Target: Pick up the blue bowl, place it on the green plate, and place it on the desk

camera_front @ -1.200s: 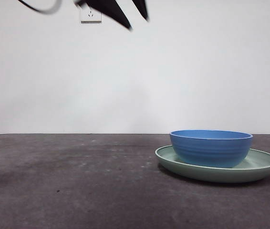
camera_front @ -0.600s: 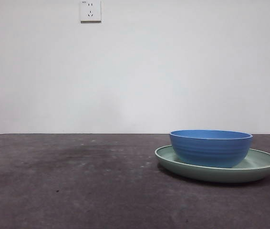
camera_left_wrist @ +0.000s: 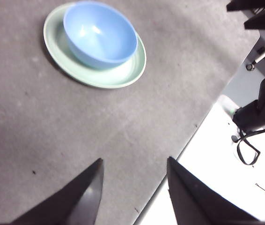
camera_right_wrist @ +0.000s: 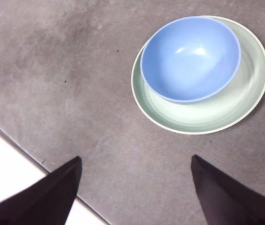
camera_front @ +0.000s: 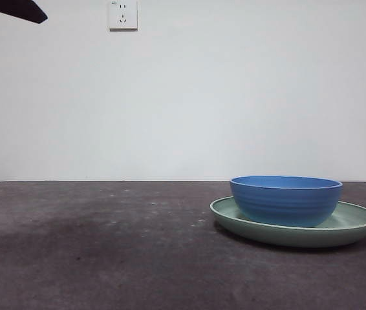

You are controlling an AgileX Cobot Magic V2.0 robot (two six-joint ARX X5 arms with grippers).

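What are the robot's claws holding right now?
Nothing. Both the left gripper and the right gripper are open and empty above the desk. The blue bowl sits on the green plate, untouched.

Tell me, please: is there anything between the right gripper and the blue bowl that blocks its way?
Nothing visible does. The right gripper, jaws open, hangs above bare desk; the blue bowl sits open-topped in the green plate.

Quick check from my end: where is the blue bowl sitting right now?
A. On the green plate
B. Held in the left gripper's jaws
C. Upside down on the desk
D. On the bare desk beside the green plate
A. The blue bowl rests upright inside the green plate, off-centre toward one rim, and neither gripper touches it.
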